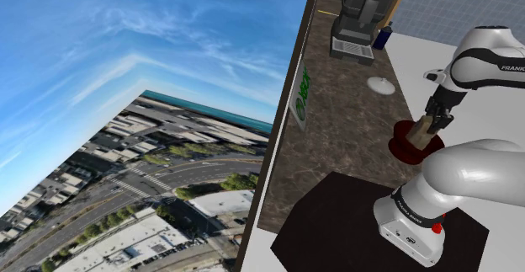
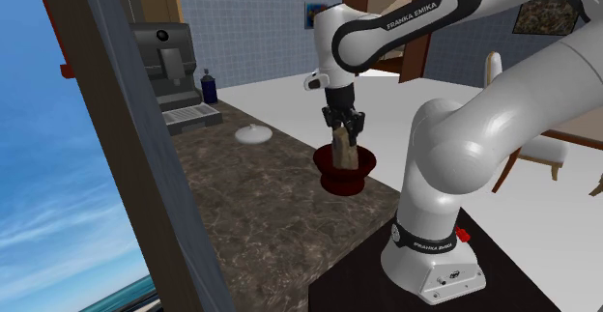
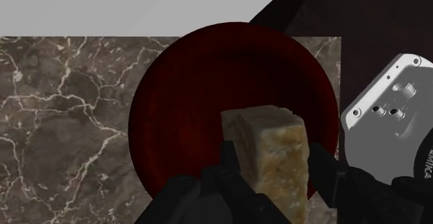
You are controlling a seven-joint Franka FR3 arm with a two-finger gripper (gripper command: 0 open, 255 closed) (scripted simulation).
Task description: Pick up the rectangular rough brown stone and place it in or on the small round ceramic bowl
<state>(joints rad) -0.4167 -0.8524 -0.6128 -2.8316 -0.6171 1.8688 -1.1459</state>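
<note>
1. Stone (image 3: 274, 153): a rough, tan-brown rectangular block. It is clasped between the two black fingers (image 3: 232, 161) of the gripper (image 2: 344, 125). The fingers press on opposite side faces, so I log the gripper as closed on the stone.
2. The stone stands upright with its long axis along the fingers and its free end pointing down.
3. Bowl (image 2: 333, 180): round and dark red. It sits on the brown marbled counter (image 1: 336, 136), near the counter end closest to the stand (image 1: 336, 220).
4. In the wrist view, the stone's free end shows against the bowl's dark interior, inside the rim outline.
5. In the second exterior view, the stone's lower end sits below the bowl's rim line. I cannot tell whether it touches the bowl's floor.
6. Arm (image 2: 416, 15): it reaches from the stand out over the counter, with the hand pointing straight down above the bowl.
7. Coffee machine (image 1: 357, 18): it stands at the counter's far end, with a blue bottle (image 1: 386, 36) just beside it.
8. Small white domed disc (image 1: 381, 84): it lies on the counter between the machine and the bowl, well apart from the bowl.
9. Green-and-white sign (image 1: 300, 93): it stands at the counter's edge toward the shoulder view's left. Beyond it I see a backdrop of sky and an aerial city view.
</note>
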